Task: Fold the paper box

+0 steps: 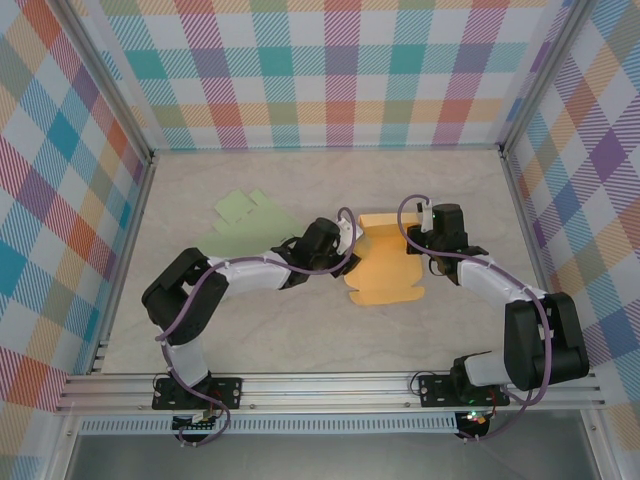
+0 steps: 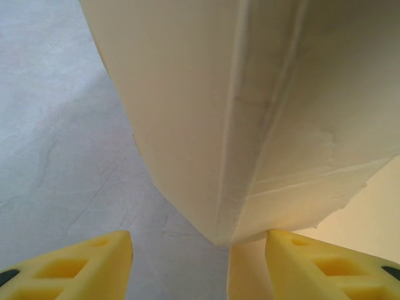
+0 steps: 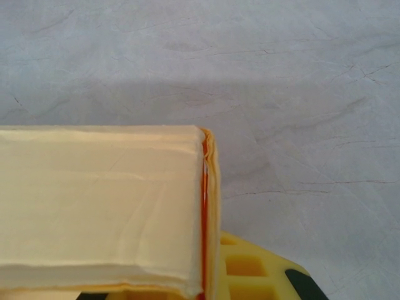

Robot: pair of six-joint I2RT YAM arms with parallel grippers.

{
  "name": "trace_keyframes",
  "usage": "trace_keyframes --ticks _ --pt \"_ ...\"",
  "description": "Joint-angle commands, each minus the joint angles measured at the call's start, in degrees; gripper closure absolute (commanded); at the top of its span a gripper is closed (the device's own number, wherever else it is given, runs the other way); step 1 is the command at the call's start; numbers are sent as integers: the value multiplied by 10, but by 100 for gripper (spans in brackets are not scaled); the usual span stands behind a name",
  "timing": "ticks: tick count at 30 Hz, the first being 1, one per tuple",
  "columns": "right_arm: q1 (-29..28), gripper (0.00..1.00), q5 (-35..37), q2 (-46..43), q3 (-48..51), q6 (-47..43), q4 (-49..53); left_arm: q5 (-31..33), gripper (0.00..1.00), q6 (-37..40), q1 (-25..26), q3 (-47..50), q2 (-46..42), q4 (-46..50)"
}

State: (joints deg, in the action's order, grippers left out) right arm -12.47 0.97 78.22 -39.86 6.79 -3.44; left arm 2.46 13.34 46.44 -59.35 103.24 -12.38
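A: Since we go front to back, what's nearest?
B: Arm bases (image 1: 195, 390) on the rail at the near edge, then the marbled table (image 1: 300, 335). Both arms reach in toward the middle.
A: Left tool (image 2: 199, 250)?
B: Fingers (image 2: 81, 265) stand apart, nothing clamped. A corner of the paper box (image 2: 187, 112) sits just ahead, between the tips. The right-hand finger is over a flat flap. Can't tell if it touches.
A: Right tool (image 1: 418, 240)?
B: Closed, pinching the box's raised wall at its far right corner. In the wrist view the doubled-over wall edge sits right against one yellow finger (image 3: 250, 275).
A: Box location?
B: Mid-table, between the two tools. Orange-yellow, with the near part lying flat and the far part folded up.
A: Further back?
B: Green paper pieces (image 1: 243, 212) on the table, far left of the box and well apart from it. Plaid walls (image 1: 330, 70) behind.
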Motion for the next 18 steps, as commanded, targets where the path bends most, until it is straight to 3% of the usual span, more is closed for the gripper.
trace_keyframes --ticks 1,10,18 --pt "-3 100 -15 -2 -12 -2 -11 20 42 -3 5 -24 6 -35" --pt "-4 100 -21 -1 -13 -2 -12 26 35 -25 5 -38 25 -84" --pt "-3 100 -23 -1 -13 -4 -12 115 47 -55 5 -33 39 -154"
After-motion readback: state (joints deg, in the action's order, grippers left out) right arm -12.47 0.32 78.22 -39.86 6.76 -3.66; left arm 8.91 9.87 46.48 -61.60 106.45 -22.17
